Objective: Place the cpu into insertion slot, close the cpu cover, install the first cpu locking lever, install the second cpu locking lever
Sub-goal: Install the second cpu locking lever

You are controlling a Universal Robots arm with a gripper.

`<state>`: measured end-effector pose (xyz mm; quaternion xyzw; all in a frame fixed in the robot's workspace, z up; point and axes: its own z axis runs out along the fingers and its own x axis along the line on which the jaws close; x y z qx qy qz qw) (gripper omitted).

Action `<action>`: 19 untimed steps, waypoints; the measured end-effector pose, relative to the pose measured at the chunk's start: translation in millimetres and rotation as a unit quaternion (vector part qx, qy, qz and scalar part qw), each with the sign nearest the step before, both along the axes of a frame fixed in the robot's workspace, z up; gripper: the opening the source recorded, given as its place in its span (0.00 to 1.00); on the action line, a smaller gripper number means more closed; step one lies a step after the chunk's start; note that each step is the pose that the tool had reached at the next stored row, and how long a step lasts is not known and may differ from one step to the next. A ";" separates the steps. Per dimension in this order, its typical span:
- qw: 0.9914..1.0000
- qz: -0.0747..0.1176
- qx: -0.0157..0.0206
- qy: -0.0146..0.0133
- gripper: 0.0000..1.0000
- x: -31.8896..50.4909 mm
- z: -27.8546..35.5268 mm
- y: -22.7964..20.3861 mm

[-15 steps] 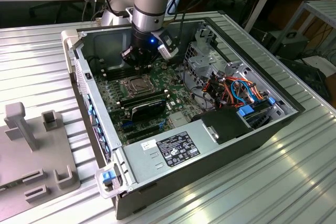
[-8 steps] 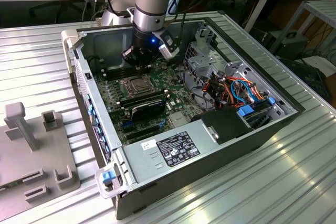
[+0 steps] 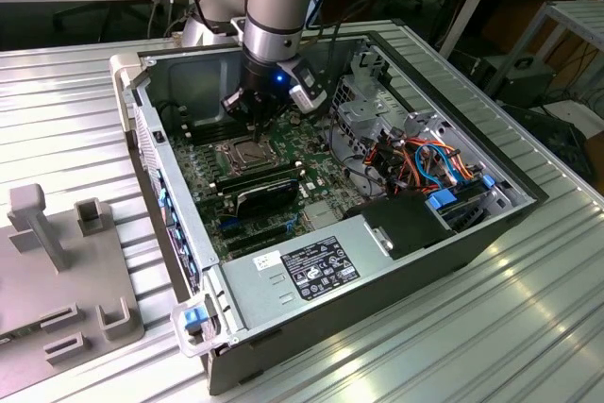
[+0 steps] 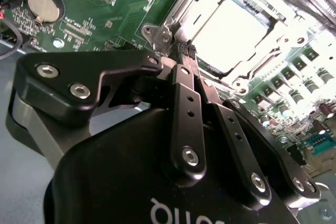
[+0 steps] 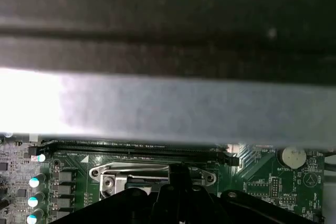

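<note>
Cpu [image 4: 228, 32] sits seated in insertion slot [image 3: 239, 153] on the motherboard [image 3: 283, 186], cpu cover [image 4: 178, 14] down around it, framing its top. Gripper [image 4: 187, 51] fingers pressed together, nothing held, tips at the cover's edge by a corner, likely working a locking lever.

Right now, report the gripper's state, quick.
Gripper: shut, fingertips pressed together and holding nothing, right at the edge of the cpu cover, which lies closed over the cpu.
</note>
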<state>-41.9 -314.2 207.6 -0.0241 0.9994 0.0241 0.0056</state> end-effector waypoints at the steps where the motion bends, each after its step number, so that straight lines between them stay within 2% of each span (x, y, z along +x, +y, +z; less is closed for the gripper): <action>1: 1.000 0.000 0.000 0.000 0.11 0.0 0.0 -0.3; 13: 1.000 0.000 0.000 0.000 0.11 0.0 0.0 -2.8; 19: 1.000 0.000 0.000 0.000 0.11 3.6 0.0 -2.9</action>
